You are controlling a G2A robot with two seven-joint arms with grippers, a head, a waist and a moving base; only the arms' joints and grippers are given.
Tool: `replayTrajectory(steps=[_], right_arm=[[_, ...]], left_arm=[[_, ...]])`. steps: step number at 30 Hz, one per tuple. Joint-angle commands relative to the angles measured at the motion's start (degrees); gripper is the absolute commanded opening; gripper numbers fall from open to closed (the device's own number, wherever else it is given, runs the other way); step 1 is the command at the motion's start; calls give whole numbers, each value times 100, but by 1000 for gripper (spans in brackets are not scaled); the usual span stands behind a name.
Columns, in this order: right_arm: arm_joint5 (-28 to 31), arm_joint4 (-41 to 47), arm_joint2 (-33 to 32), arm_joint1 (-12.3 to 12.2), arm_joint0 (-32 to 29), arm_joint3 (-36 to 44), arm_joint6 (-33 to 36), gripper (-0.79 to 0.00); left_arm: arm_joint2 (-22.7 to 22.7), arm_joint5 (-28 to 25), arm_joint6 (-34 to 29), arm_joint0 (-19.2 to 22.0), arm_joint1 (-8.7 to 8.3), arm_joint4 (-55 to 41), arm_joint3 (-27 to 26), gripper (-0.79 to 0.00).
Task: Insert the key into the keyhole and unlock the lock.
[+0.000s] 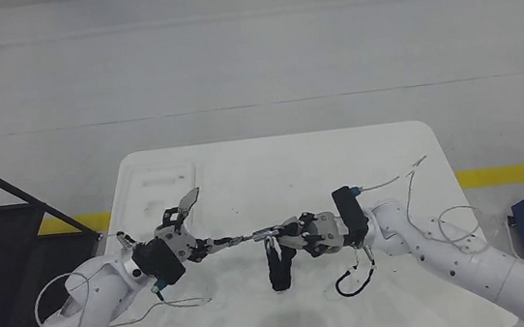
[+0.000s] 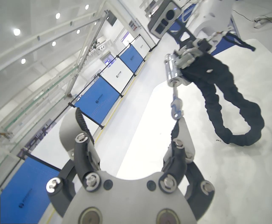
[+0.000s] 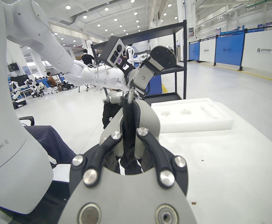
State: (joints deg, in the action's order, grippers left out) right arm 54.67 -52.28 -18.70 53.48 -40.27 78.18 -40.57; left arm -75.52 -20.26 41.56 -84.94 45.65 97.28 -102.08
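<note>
Likely stiff, slick: pinch key (image 2: 175,104) at bow. Close released left gripper (image 2: 129,116); leave right gripper (image 3: 129,106) clenched on lock (image 2: 172,71).

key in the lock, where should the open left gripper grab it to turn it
Take the key by its flat head, the only part clear of the lock; its blade sits in the keyhole. Approach along its length from the left gripper, one finger on each flat face.
</note>
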Motion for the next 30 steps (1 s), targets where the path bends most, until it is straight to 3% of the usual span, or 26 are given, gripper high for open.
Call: replayTrajectory(steps=[1,3,6,10,13,15,18,21,26,30], right_arm=[[-33,29,-149,-23,-59,28,42,-785],[-88,69,-308,-45,-113,58,67,-785],[-223,158,-574,-70,-171,114,65,-785],[-488,346,-869,-64,-195,157,302,-785],[-743,540,-1022,-24,-184,181,628,-785],[-895,625,-1080,8,-176,182,833,-785],[-1088,843,-1130,102,-162,140,1190,-785],[-1265,953,-1132,209,-104,111,1535,-785],[-1323,1167,-1109,415,-6,67,1815,-785],[-1229,1260,-1080,573,56,-27,1939,-785]], left_arm=[[-60,-195,-156,13,11,-366,47,0],[-87,-543,-322,-14,23,-838,138,0],[-133,-1557,-991,-28,39,-2265,369,0],[-134,-3015,-2649,42,6,-4784,680,0],[-86,-3538,-4078,94,-87,-6322,799,0],[17,-3648,-4852,96,-150,-7239,796,0],[164,-3405,-6406,233,-293,-8908,665,0],[173,-3142,-7288,392,-371,-9643,575,0],[282,-3030,-7628,647,-353,-9731,587,0],[396,-3097,-7004,832,-234,-8701,622,0]])
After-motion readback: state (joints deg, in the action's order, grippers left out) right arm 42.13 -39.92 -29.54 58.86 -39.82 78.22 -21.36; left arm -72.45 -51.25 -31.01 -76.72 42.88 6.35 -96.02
